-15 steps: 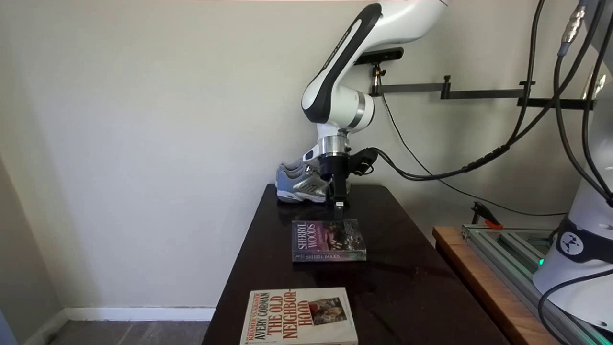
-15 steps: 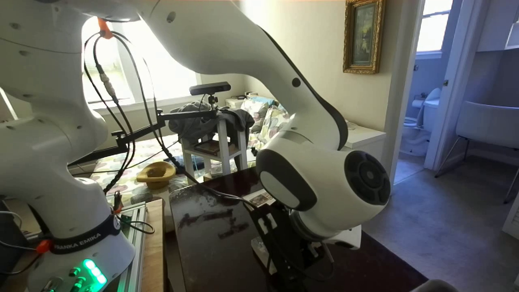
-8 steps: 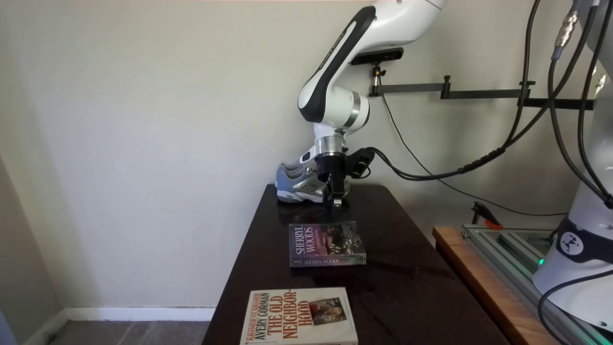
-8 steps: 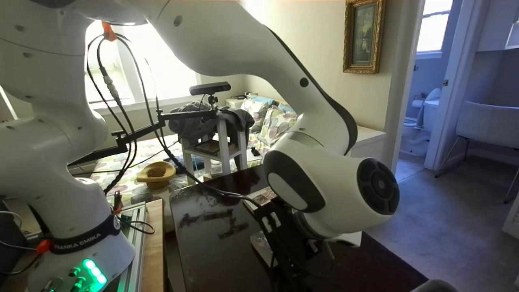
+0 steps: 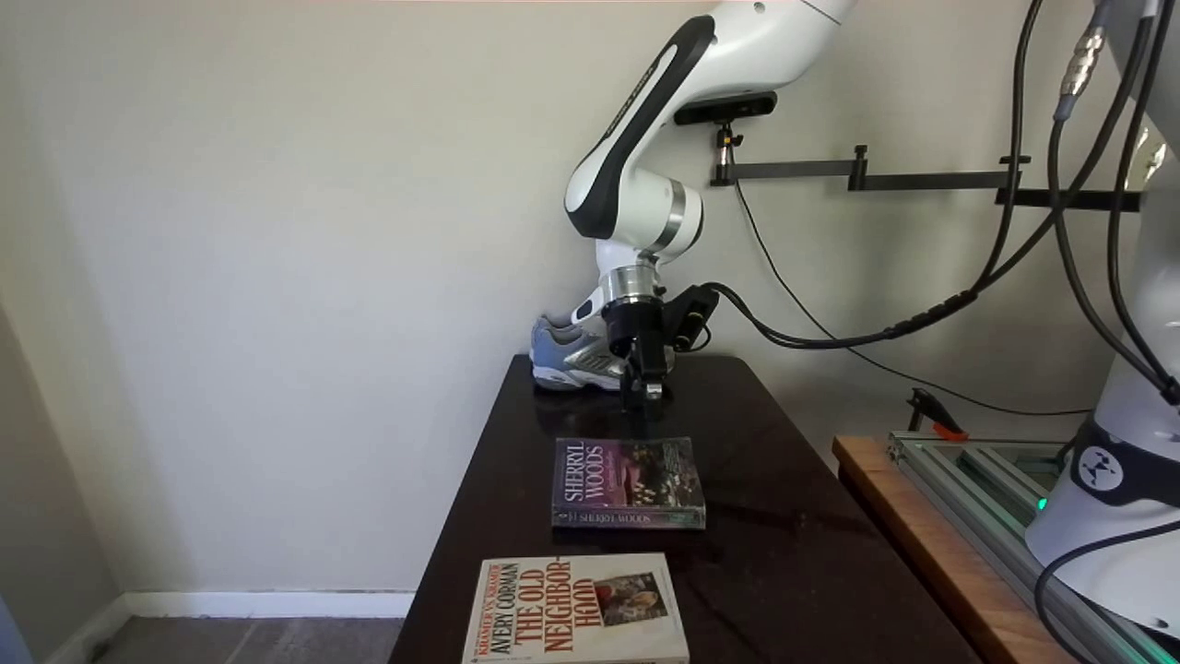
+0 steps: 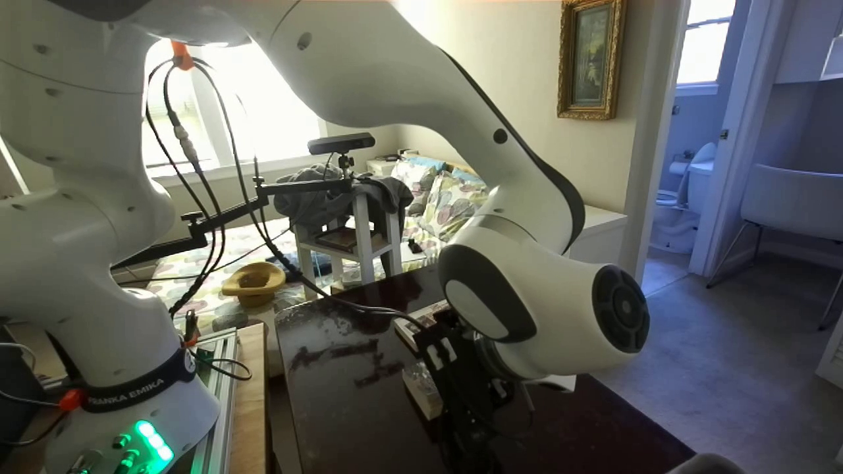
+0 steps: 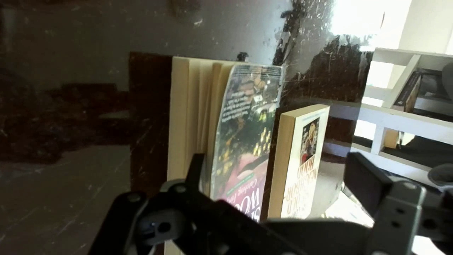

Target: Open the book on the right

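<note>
The book, with a dark maroon picture cover [image 5: 631, 475], lies flat and closed on the table in an exterior view. In an exterior view its pale page side [image 6: 428, 398] shows beside the arm. Wrist view: its cover [image 7: 247, 134] faces the camera, and gaps show between the pages. My gripper [image 5: 650, 392] points down beyond the book's far edge. Its jaws stand wide apart with nothing held. One finger [image 7: 195, 171] overlaps the page edges near the cover; whether it touches them I cannot tell. The opposite finger [image 7: 366, 180] is well off to the side.
A larger cream book with red lettering [image 5: 581, 609] lies close to the maroon one on the dark table [image 5: 784, 572]. Behind the gripper stands a blue-grey shoe [image 5: 560, 355] at the table's far end. A black cable [image 5: 830, 339] hangs from the wrist.
The maroon book has slid across the table toward the cream book, narrowing the gap. My arm has shifted slightly left in that view, and the gripper now sits farther from the book. Jaws unchanged.
</note>
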{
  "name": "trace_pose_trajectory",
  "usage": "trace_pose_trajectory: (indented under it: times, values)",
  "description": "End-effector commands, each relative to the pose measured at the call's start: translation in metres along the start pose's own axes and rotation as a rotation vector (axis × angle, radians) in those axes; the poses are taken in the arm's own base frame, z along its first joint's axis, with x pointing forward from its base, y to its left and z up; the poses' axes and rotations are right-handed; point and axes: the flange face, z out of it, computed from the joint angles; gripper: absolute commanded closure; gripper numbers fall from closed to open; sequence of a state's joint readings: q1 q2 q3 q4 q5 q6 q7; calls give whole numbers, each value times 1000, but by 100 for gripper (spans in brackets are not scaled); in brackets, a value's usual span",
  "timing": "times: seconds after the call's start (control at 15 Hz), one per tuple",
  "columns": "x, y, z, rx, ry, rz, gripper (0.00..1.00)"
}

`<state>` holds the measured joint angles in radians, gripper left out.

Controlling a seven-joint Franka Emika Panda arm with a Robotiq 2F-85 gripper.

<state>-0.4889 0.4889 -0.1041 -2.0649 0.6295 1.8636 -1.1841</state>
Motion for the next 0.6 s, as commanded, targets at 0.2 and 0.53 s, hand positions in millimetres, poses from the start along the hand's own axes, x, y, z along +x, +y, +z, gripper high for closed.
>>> trace_pose_trajectory:
  times: [0.2,0.53]
  values:
    - [13,-5,7,67,-19,-27,0]
    - [32,-20,10,67,-41,-65,0]
